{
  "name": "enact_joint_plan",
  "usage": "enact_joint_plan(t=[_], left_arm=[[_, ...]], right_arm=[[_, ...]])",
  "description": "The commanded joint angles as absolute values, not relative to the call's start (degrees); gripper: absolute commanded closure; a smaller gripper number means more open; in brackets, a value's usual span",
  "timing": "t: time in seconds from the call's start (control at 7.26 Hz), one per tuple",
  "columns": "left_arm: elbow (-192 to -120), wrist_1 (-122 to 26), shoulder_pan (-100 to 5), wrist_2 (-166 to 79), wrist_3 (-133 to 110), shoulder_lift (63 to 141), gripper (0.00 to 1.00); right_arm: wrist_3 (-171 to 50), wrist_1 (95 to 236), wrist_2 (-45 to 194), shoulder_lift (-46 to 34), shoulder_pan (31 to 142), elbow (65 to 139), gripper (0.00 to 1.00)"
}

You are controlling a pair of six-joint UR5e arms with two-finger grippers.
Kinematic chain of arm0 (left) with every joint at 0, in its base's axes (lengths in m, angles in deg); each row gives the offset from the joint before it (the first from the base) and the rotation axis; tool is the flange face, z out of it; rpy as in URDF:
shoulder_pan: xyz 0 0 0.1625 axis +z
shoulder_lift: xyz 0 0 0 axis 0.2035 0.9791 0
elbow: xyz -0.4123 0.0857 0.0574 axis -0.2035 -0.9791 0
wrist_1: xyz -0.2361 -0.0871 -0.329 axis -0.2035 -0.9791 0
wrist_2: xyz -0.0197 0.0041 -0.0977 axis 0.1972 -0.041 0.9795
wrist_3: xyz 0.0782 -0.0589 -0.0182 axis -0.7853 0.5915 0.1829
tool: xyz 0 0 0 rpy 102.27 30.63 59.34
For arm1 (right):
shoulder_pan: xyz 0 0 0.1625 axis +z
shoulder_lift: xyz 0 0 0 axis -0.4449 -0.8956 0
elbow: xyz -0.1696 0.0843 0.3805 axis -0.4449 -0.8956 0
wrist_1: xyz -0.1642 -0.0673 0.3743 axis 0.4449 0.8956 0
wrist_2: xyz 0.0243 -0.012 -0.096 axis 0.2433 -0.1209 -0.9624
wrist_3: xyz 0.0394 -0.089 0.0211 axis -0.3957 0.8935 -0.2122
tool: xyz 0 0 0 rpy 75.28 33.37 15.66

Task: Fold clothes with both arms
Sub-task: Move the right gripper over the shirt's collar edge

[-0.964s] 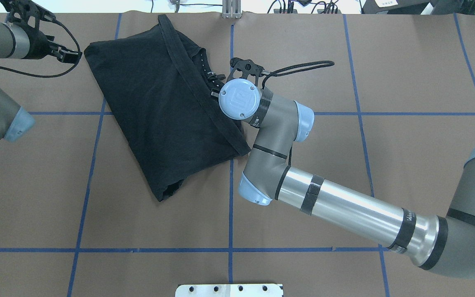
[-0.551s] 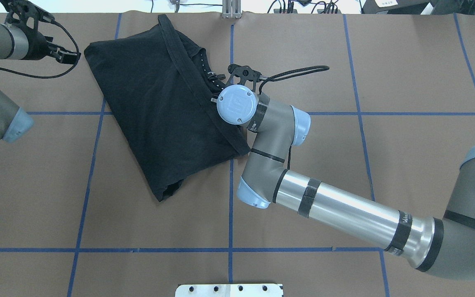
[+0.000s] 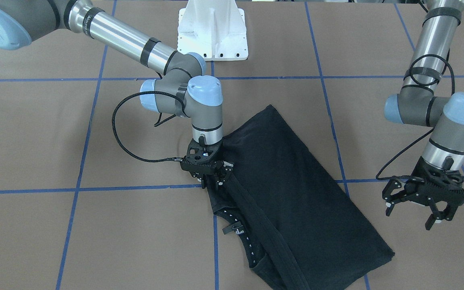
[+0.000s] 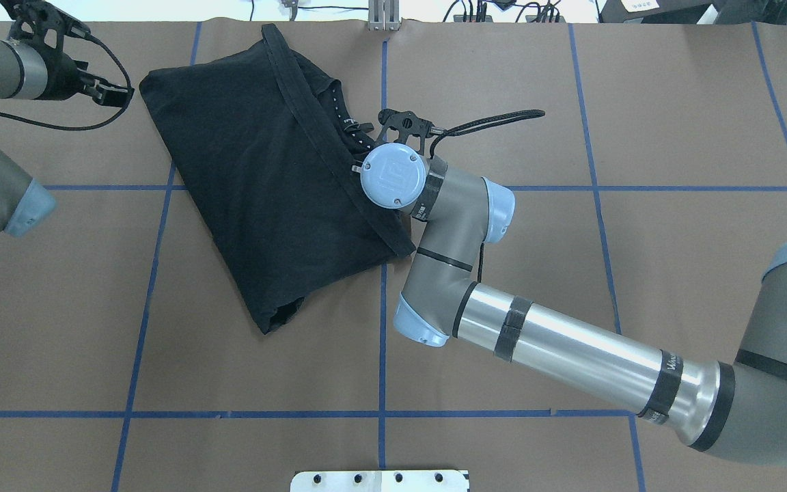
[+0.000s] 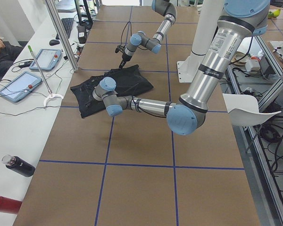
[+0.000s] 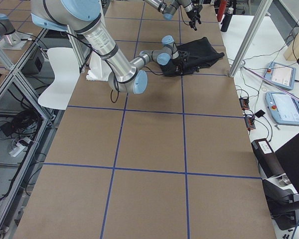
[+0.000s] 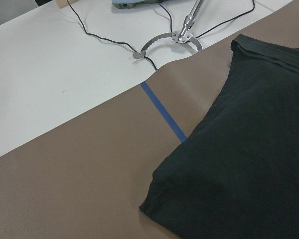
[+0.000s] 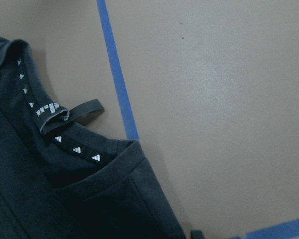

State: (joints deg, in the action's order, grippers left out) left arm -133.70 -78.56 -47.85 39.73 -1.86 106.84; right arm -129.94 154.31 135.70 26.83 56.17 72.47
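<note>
The clothes are one black T-shirt (image 4: 257, 184), folded into a slanted oblong on the brown table cover. Its collar with a small white logo (image 8: 50, 110) faces up at one edge. My right gripper (image 3: 212, 184) slants down at the shirt (image 3: 296, 193) beside the collar, its fingers open and low over the edge. From overhead the wrist cap hides most of it, and only one fingertip (image 4: 354, 166) shows. My left gripper (image 3: 411, 219) hangs open just off the shirt's far corner, touching nothing. The left wrist view shows that corner (image 7: 249, 174) lying flat.
The white pedestal base (image 3: 212, 32) stands at the robot's side of the table. Blue tape lines (image 4: 382, 328) grid the cover. Beyond the far edge are cables (image 7: 154, 45), tablets (image 5: 16, 87), a metal post (image 5: 61, 35) and a dark bottle (image 5: 19, 165).
My right wrist has moved slightly down, at the shirt's collar edge. The shirt lies as before. The left gripper has barely moved.
</note>
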Motion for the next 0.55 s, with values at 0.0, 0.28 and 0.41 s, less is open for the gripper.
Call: enact_joint_plan(t=[0.0,0.28,0.41], left_arm=[[-133.7,-78.56,-47.85,39.82,-1.86,106.84,0.0],[-133.7,-78.56,-47.85,39.73,-1.86,106.84,0.0],[-133.7,-78.56,-47.85,39.82,-1.77,106.84,0.0]], right_arm=[[-129.85,154.4,135.67,26.8,55.86,72.47,0.76],[-129.85,154.49,135.58,26.88,55.77,72.82,1.0],[-128.46,154.92,135.67,26.71,55.86,73.95,1.0]])
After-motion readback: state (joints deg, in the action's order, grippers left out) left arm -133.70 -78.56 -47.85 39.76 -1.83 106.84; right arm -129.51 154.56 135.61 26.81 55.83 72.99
